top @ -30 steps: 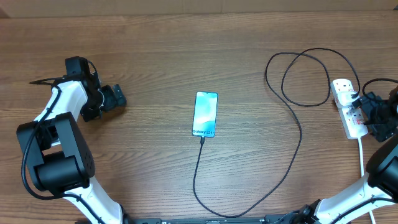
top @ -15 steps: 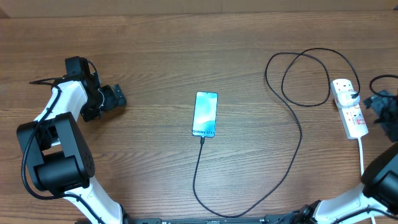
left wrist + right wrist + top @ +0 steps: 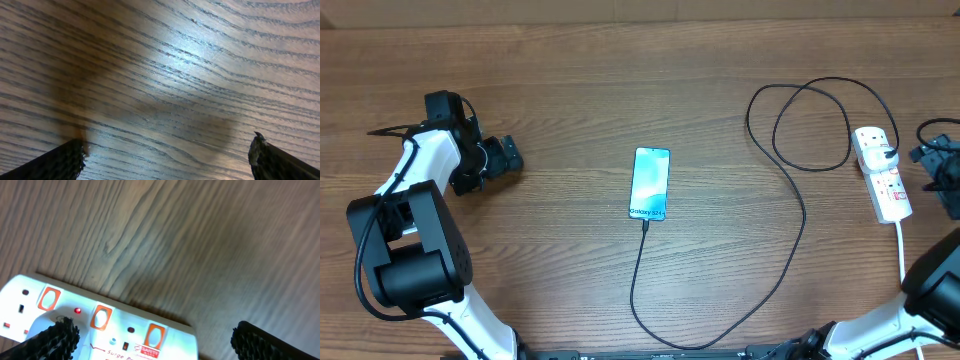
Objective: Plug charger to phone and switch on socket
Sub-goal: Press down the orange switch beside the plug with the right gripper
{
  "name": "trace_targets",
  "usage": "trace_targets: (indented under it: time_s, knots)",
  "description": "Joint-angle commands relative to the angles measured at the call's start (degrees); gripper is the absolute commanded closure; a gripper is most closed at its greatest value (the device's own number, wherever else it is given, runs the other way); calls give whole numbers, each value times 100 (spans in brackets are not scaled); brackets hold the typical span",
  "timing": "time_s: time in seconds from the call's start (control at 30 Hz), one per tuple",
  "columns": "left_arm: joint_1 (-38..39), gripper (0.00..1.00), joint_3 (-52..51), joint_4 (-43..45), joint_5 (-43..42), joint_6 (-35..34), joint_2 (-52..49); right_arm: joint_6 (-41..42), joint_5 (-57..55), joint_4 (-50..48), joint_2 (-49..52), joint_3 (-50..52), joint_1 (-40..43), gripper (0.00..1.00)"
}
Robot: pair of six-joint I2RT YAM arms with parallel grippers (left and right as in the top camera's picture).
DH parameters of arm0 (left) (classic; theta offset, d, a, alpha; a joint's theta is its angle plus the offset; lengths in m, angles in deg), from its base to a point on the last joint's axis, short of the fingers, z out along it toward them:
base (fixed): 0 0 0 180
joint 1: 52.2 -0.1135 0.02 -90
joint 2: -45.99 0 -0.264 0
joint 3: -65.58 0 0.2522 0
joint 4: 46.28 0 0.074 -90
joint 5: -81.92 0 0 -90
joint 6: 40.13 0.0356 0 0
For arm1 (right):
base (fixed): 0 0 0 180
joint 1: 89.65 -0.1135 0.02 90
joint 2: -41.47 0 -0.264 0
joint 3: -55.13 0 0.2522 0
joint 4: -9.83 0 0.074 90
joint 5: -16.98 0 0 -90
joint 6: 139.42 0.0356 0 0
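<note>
The phone (image 3: 650, 184) lies flat at the table's middle, blue-teal screen up. The thin black charger cable (image 3: 798, 215) runs from the phone's near end, loops along the front, then curls up to a plug in the white socket strip (image 3: 882, 172) at the right. The strip fills the lower left of the right wrist view (image 3: 100, 325), with a small red light lit and orange switches. My right gripper (image 3: 932, 165) is open and empty, just right of the strip. My left gripper (image 3: 503, 157) is open and empty over bare wood at the far left.
The strip's white cord (image 3: 903, 255) runs toward the front edge at the right. Both arm bases stand at the front edge. The table is bare brown wood (image 3: 570, 90) elsewhere.
My right gripper has drawn back to the right, off the socket strip, and now sits beside it. The left arm, phone and cable have not moved.
</note>
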Motion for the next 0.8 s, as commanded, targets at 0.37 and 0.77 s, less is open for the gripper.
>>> trace_targets:
  time_s: [0.37,0.77]
  knots:
    - [-26,0,-127,-37,81,-2,-177,-315,212,-216,678,59,-15,0]
    - [-26,0,-127,-37,81,-2,-177,-468,636,-304,697,59,-15,0]
